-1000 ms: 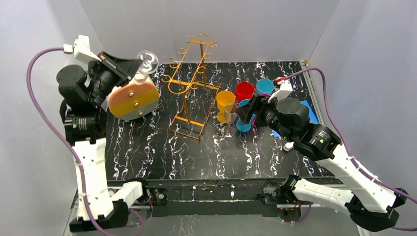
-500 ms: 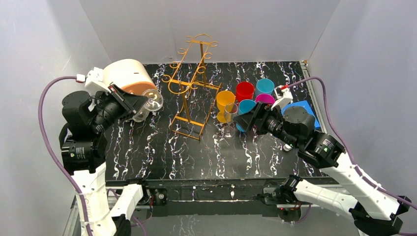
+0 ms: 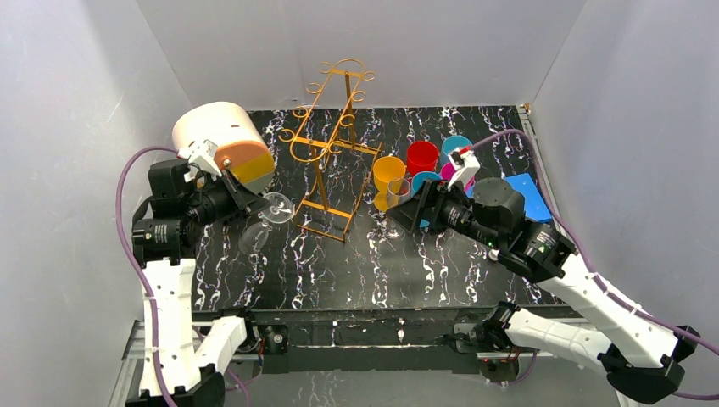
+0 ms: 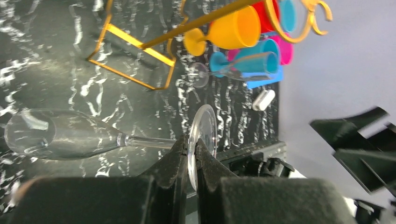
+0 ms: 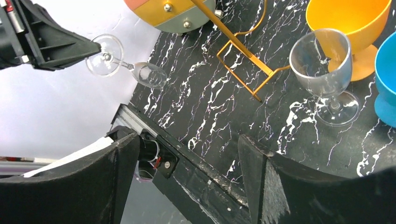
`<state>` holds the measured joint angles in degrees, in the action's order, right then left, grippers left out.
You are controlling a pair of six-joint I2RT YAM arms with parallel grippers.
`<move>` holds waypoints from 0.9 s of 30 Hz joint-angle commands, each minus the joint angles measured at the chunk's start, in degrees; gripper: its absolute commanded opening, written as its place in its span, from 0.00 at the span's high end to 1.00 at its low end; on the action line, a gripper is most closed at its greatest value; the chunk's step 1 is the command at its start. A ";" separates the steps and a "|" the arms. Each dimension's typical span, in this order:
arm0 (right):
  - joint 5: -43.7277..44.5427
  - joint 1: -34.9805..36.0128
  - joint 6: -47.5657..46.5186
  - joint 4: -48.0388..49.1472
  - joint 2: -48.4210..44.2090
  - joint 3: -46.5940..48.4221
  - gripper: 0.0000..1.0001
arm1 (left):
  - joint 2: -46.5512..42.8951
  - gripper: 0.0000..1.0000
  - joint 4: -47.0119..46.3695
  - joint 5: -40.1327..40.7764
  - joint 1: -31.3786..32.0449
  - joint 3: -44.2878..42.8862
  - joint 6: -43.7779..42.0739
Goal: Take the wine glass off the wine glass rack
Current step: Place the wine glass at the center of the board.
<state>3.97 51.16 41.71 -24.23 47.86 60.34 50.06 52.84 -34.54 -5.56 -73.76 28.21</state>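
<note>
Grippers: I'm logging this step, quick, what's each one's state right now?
Left gripper: shut on the foot of the clear stemmed wine glass.
Right gripper: open, empty.

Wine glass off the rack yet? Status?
Done: the wine glass is clear of the wine glass rack; I see none hanging there. In hand: the left tool is shut on its foot, glass tipped sideways over the table. Left: probably handing it to the right tool, which is open, near a clear goblet standing by the yellow cup.
</note>
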 commanded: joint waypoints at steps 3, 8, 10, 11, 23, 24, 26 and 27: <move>-2.98 0.17 -8.33 -4.04 4.44 12.12 0.14 | 1.78 1.00 1.99 8.35 -0.41 -3.23 -1.44; -3.61 0.17 -10.46 -9.08 6.94 15.14 0.12 | 1.63 1.00 -1.14 4.00 -0.26 -1.49 0.65; -3.62 0.17 -10.40 -8.87 6.83 14.64 0.11 | 0.97 1.00 -3.24 1.82 0.02 -0.44 1.82; -3.62 0.15 -10.20 -8.53 6.75 14.42 0.11 | 0.32 1.00 -4.25 1.63 0.24 -0.09 2.64; -13.49 0.06 -10.13 -8.84 13.70 19.62 0.09 | 6.06 1.00 -11.09 17.30 20.19 -0.11 5.29; -13.54 0.08 -9.89 -8.99 14.13 19.85 0.09 | 7.11 1.00 -11.39 22.56 26.00 -0.76 5.96; -13.76 0.08 -9.41 -8.68 14.60 19.68 0.09 | 7.76 1.00 -13.39 32.01 36.17 -1.23 8.12; -13.88 -0.05 -9.11 -8.45 14.71 19.46 0.09 | 7.88 1.00 -13.98 34.59 39.17 -1.25 8.69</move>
<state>-8.01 51.16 32.56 -33.32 62.48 77.34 57.63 42.41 -16.25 20.10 -72.38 34.30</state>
